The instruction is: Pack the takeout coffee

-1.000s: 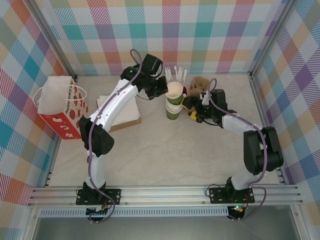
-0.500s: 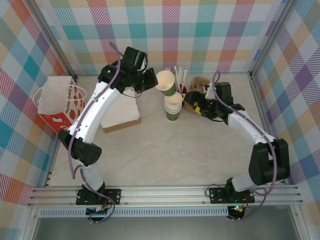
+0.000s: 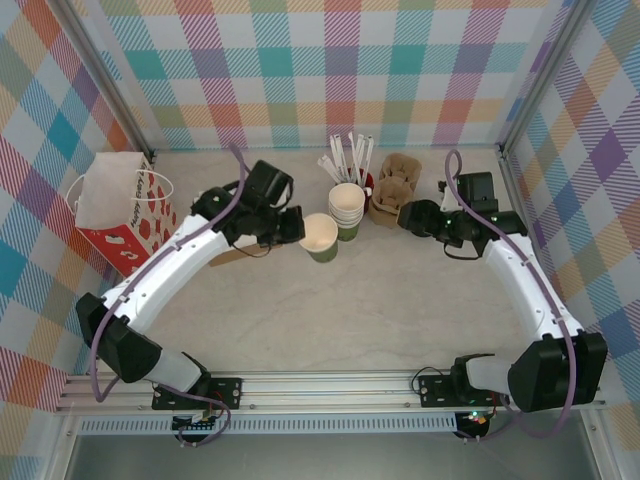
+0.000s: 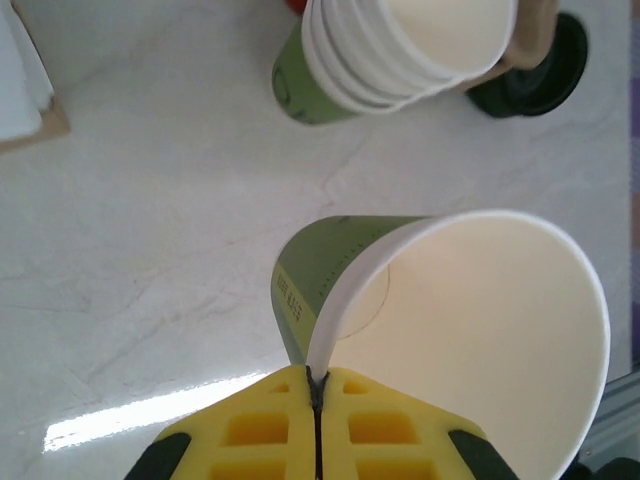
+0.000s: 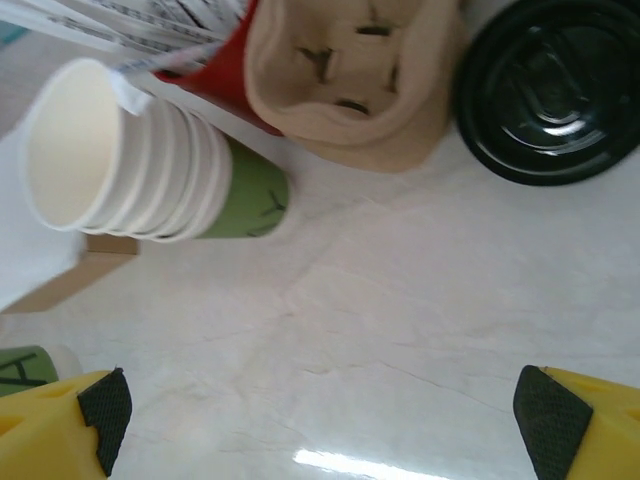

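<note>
Here the left hand [image 4: 316,385] pinches the rim of the takeout coffee [image 4: 470,330], near the cup stack [image 4: 400,50]; the right hand [image 3: 408,216] stands wide open, empty.

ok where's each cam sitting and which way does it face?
Top: above and behind the robot, looking down at the table; left arm and right arm show.
Left wrist: looks down past the shut left end effector pinching the cup rim.
Right wrist: looks down between the open right end effector fingers.
All share the cup stack.
</note>
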Available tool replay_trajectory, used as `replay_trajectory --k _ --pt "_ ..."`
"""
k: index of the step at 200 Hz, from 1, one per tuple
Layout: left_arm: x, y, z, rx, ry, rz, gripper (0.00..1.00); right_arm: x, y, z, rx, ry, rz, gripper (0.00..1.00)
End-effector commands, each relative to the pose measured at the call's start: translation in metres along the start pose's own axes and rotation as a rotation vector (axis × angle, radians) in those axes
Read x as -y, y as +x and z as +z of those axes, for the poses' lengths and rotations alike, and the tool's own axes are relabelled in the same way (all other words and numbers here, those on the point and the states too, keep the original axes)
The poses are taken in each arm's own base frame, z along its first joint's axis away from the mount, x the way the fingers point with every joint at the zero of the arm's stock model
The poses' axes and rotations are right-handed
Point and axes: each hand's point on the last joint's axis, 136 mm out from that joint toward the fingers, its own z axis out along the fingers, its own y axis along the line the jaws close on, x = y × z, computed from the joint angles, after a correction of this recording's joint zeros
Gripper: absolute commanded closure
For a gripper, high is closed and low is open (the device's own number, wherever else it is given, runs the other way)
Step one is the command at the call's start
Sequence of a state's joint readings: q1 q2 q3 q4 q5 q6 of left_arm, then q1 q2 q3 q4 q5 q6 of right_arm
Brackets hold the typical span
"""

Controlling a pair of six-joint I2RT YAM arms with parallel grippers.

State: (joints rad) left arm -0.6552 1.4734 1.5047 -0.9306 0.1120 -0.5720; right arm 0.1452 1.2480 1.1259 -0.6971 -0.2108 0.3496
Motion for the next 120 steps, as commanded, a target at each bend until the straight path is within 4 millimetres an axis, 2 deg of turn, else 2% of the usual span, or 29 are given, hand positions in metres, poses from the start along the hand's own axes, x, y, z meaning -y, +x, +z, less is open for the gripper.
replay_trajectory --k 1,44,120 --pt "0.008 0.004 0.013 0.034 0.027 0.005 0.94 0.014 0.01 -0.012 -0.017 0.082 -0.047 0.0" --pt "-0.003 0.02 0.052 0.015 -0.033 0.007 0.94 0.021 0.022 -0.013 -0.024 0.097 -0.036 0.0" --pt "-0.018 0.045 0.086 -0.035 -0.103 0.015 0.94 0.027 0.026 -0.02 -0.022 0.139 -0.053 0.0"
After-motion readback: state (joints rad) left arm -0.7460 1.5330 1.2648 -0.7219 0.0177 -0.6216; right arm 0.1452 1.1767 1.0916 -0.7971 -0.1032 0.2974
